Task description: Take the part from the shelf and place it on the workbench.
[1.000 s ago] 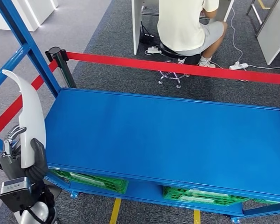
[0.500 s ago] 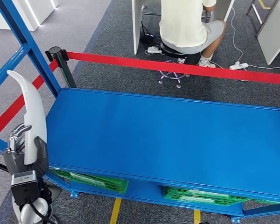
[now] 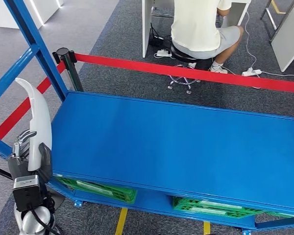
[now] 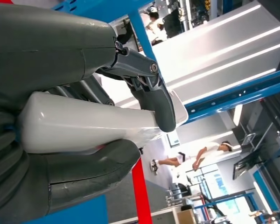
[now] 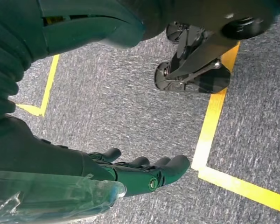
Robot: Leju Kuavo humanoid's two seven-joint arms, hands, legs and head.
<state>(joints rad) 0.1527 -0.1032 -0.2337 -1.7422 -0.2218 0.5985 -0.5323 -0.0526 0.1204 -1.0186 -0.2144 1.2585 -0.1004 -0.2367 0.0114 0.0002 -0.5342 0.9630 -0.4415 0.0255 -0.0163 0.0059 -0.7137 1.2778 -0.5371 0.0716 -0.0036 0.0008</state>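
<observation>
At the lower left of the frame, the left hand (image 3: pixel 29 164) clasps the white part (image 3: pixel 36 122) near its wide base. It looks rigid, light and glossy, likely slippery, so low down suits best. The right hand (image 5: pixel 145 170) hangs spread and empty.

Bright, even overhead light in head view; blue counter (image 3: pixel 182 147) evenly lit with faint sheen, no hard shadows. Left wrist view: bright ceiling strips blown out, white part (image 4: pixel 86 126) glossy, background soft. Right wrist view dimmer, green-tinted, near hand (image 5: pixel 145 175) blurred.

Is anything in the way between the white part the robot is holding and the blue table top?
Nothing visible is. The left hand holds the white part upright beside the blue workbench, whose top lies bare next to it.
</observation>
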